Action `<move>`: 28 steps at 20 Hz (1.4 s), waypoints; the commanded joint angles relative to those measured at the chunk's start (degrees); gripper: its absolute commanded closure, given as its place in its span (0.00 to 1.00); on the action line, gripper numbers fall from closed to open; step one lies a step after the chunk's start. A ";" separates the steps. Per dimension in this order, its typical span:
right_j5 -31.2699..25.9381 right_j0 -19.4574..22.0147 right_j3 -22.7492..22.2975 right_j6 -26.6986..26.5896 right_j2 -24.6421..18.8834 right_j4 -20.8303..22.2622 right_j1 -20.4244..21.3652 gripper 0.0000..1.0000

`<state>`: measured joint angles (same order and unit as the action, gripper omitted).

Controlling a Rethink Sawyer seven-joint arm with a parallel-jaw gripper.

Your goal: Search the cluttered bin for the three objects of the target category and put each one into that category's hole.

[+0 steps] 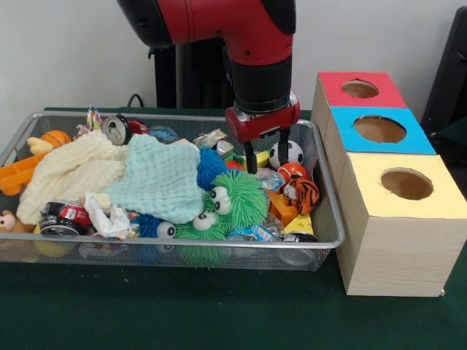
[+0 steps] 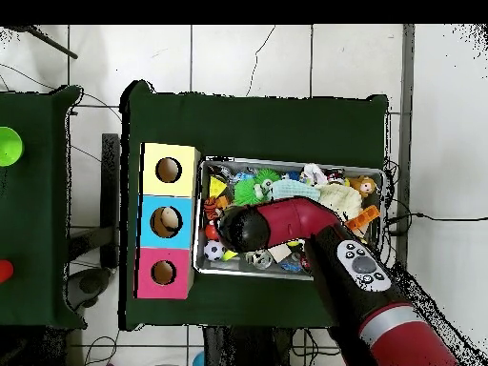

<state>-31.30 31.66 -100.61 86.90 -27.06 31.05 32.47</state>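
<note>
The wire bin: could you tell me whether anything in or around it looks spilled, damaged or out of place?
Nothing stands out. The clutter stays inside the wire bin, the three-hole box sits upright beside it, and the gripper hangs over the toys.

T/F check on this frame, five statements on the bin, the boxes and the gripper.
1. The gripper hangs over the wire bin. True.
2. The gripper holds the soccer ball. False: its fingers are open and empty; the ball lies in the bin.
3. The yellow-topped box stands nearest the front camera. True.
4. The mint cloth lies on a box. False: it lies in the bin, over the toys.
5. The blue-topped box has no hole. False: it has one round hole.
</note>
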 commanded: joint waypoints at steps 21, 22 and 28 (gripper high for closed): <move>-1.62 1.77 5.97 -8.51 -3.07 7.10 -3.90 0.00; -1.71 1.75 5.99 -8.37 -3.09 7.13 -3.89 0.00; -1.04 1.46 6.03 -7.34 -2.82 7.58 -3.89 0.00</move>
<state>-31.32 33.40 -100.22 86.90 -27.39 33.88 30.65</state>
